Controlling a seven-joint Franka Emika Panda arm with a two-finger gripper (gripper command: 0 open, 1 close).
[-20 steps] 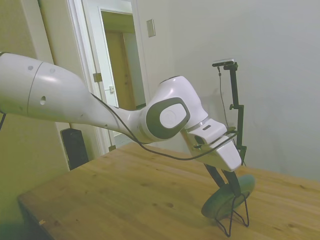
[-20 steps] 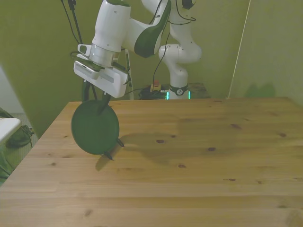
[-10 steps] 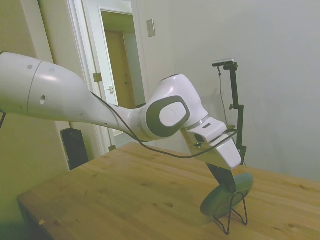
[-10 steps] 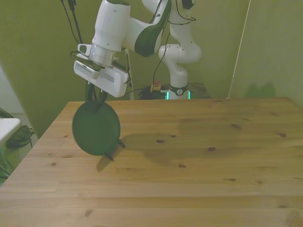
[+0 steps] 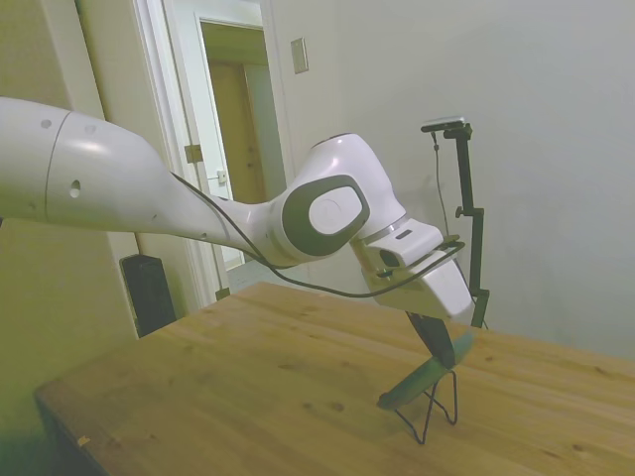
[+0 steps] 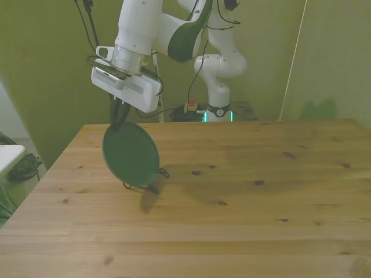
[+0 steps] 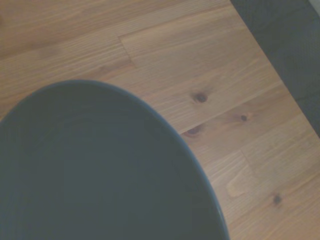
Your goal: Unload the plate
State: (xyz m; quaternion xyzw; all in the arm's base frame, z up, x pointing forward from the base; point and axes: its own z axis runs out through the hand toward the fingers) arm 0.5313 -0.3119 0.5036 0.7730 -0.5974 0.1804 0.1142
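The plate [image 6: 130, 153], round and dull grey-green, stands on edge near the front view's left side of the wooden table [image 6: 243, 197]. Its lower rim is in the thin black wire stand [image 6: 152, 187]. My gripper [image 6: 119, 120] comes down from above and is shut on the plate's upper rim. In the side view the plate [image 5: 412, 382] leans steeply, with the gripper [image 5: 444, 349] on its high edge and the wire stand [image 5: 433, 412] under it. The wrist view is half filled by the plate's face [image 7: 100, 170], over bare table boards [image 7: 200, 75].
The table's edge on the front view's left [image 6: 55, 168] runs close to the plate. The robot base [image 6: 217, 107] stands behind the far edge. A doorway [image 5: 233, 139] and a dark box [image 5: 149, 293] lie beyond the table in the side view.
The gripper has risen a little, and the plate leans over more. The wire stand has shifted toward the front view's right with it.
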